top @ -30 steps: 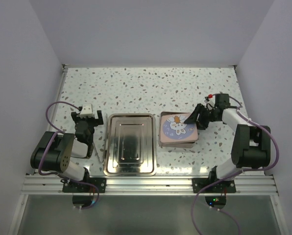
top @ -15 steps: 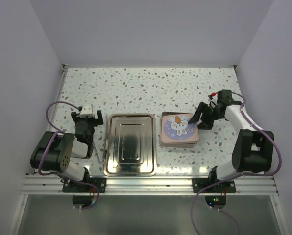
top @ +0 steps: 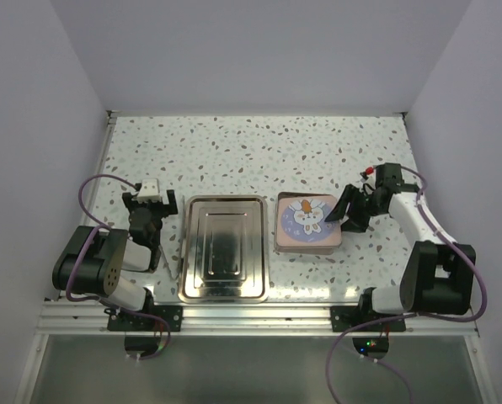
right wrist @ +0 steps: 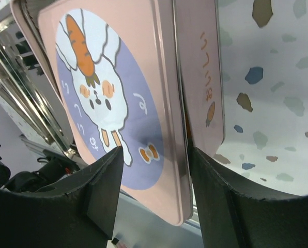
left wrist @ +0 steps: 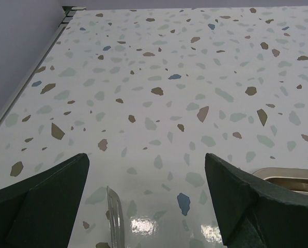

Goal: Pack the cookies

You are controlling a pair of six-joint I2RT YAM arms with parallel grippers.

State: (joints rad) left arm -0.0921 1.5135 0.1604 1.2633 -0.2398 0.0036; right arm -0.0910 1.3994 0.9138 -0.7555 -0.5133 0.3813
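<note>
This was a robotics lab cell, built as a test bench. Plain pale lavender walls (top: 259,50) boxed in a white speckled terrazzo-pattern tabletop (top: 259,143) on three sides. A silver aluminium extrusion rail (top: 259,316) ran along the near edge. Two black-and-white robot arms, the left arm (top: 108,269) and the right arm (top: 428,273), were bolted there, trailing purple cables (top: 108,177). The goods on the table looked like props laid out squarely side by side: a rectangular stainless steel tray (top: 224,248) and a pink square tin (top: 308,220) with a cartoon rabbit and carrot on its lid.
</note>
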